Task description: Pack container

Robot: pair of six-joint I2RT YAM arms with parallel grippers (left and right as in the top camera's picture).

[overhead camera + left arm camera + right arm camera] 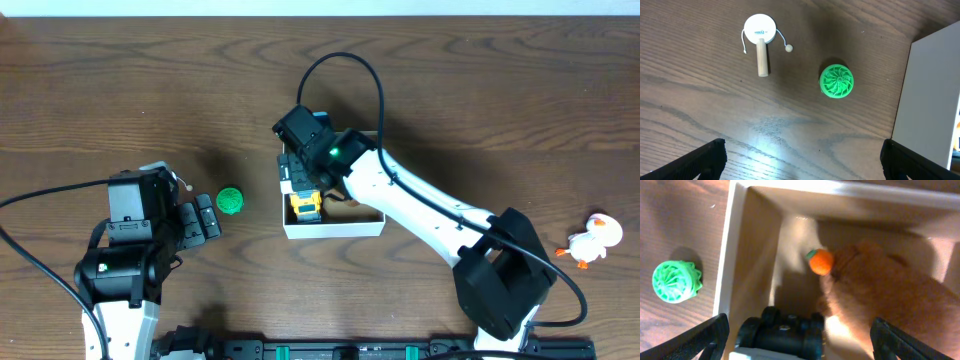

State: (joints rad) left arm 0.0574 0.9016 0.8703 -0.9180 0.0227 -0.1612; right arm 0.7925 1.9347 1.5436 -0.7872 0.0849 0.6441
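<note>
1. Overhead view: the right claw (300, 183) hangs over the container (335, 228), which sits mid-worktop (480, 90). A yellow toy (305, 207) shows in its near left corner.
2. Only up here do we get the white duck (595, 240), well apart on the right.
3. Right wrist looks inside: orange ball (820, 261) against brown plush (885, 300), black wheels (785, 330) below, fingers (697, 342) spread either side, released.
4. Left wrist gives the clear look at a paddle drum (760, 31) near the green disc (836, 80); the left claw (802, 160) is wide apart, gripping nothing.
</note>
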